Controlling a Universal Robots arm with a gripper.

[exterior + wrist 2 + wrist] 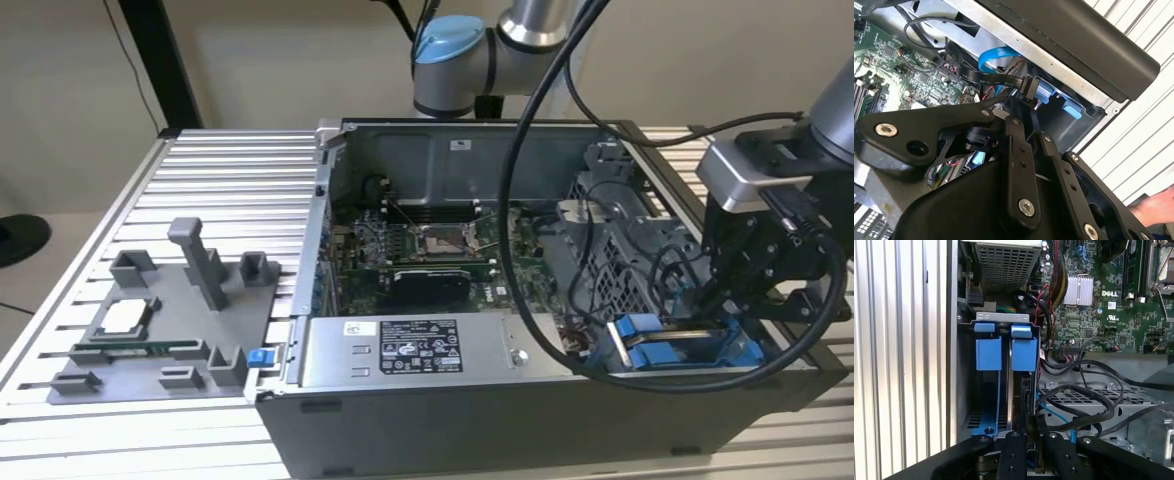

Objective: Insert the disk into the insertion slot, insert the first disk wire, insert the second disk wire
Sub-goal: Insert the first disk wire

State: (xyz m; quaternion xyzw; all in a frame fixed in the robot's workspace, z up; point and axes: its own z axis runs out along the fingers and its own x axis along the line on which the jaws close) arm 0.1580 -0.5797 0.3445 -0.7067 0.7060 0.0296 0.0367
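The disk point(1024, 354) looks already seated in the insertion slot point(1002, 316), at the near corner of the open computer case point(400, 420), on the exterior view's right. The gripper point(1031, 422) seems pinched on a black wire plug point(1028, 89) just beside the disk, so the wiring looks unfinished. It all sits on a ribbed aluminium table point(227, 180), with a pale wall point(267, 60) behind

In the exterior view the arm point(461, 60) comes in from the right edge and reaches to the insertion slot point(674, 350). Its wrist point(830, 110) hangs over the slot, with the black gripper point(714, 305) pointing steeply down, close to the slot's blue rails.
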